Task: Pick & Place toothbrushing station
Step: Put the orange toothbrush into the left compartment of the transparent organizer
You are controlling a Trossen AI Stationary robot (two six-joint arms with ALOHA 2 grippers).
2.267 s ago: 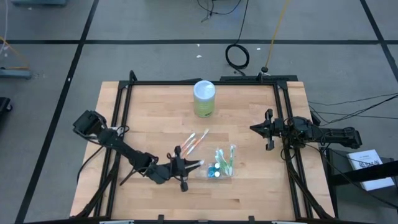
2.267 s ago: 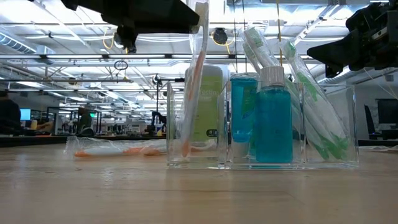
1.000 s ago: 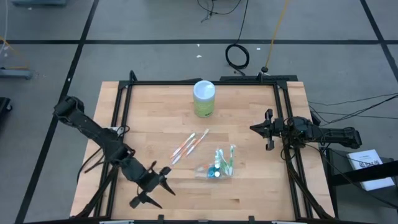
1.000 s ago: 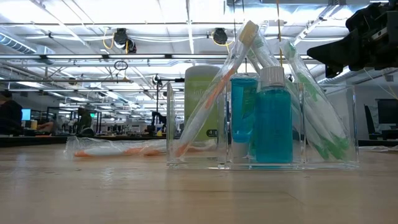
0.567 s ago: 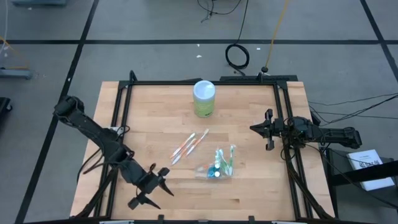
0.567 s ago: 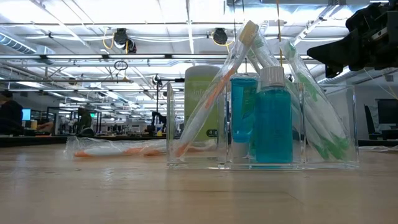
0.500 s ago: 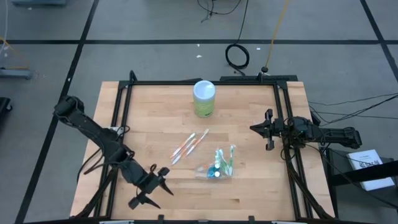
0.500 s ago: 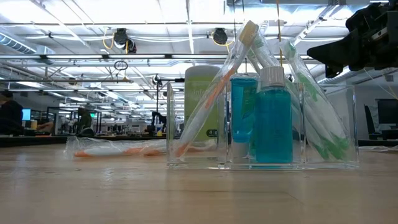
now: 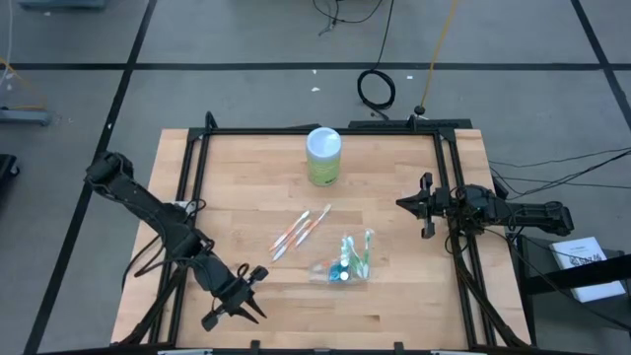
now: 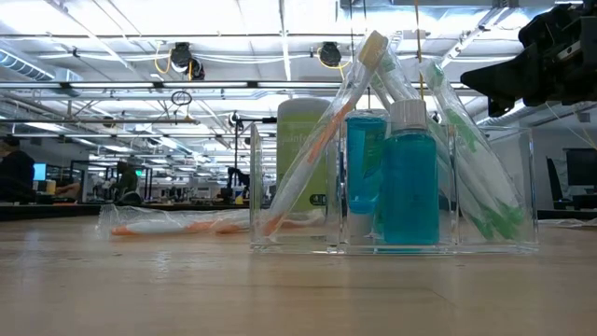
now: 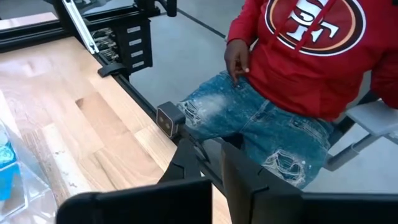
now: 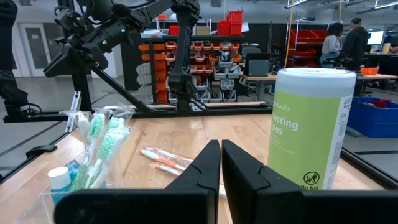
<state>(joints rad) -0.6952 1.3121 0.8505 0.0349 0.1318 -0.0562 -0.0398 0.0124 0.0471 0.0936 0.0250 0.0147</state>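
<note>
A clear organizer (image 9: pixel 345 268) stands near the table's middle. In the low view its left compartment holds a wrapped orange toothbrush (image 10: pixel 317 140) leaning toward the right. The middle holds a blue tube (image 10: pixel 364 168) and a blue bottle (image 10: pixel 409 177). The right holds green toothbrushes (image 10: pixel 466 168). Three wrapped orange toothbrushes (image 9: pixel 301 229) lie flat on the table. My left gripper (image 9: pixel 242 301) is nearly shut and empty near the table's near left, and shows in its wrist view (image 11: pixel 217 162). My right gripper (image 9: pixel 426 205) is shut and empty at the right edge, and shows in its wrist view (image 12: pixel 221 152).
A green wipes canister (image 9: pixel 323 156) stands at the far middle of the table, and shows in the right wrist view (image 12: pixel 309 124). A seated person in a red top (image 11: pixel 311 43) is just beyond the table's near edge. Bare wood lies around the organizer.
My left gripper has let go of the orange toothbrush in the organizer's left compartment and drawn back toward the table's near left. The toothbrush has tipped from upright to leaning toward the right. In the last half second the left gripper has turned a little at its wrist.
</note>
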